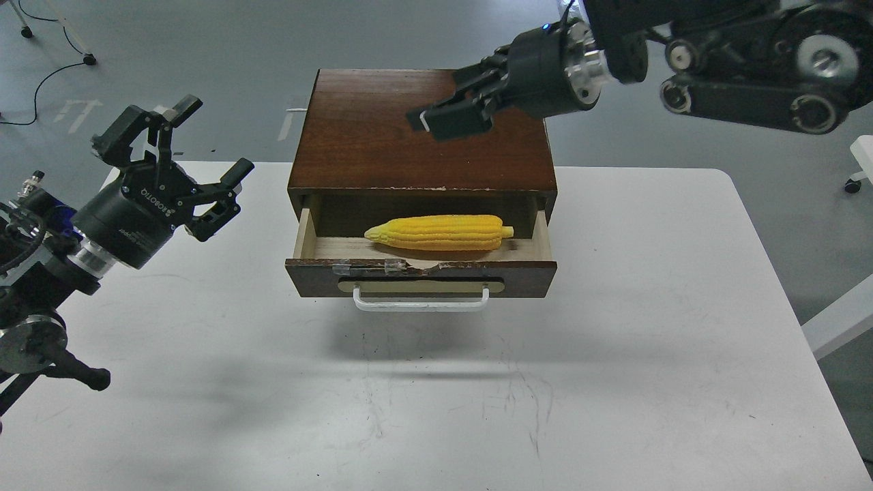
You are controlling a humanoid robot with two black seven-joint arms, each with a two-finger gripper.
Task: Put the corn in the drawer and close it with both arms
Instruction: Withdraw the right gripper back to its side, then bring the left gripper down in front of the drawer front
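Left tool gapes wide, right tool is also wide open above cabinet; corn lies in open drawer.

This looks like a robotics lab or test room. A plain white table stands on a bare grey painted floor, where black cables trail loose beside thin stand legs. White tape marks are stuck to the floor, and a castor of some white furniture shows at the right edge.
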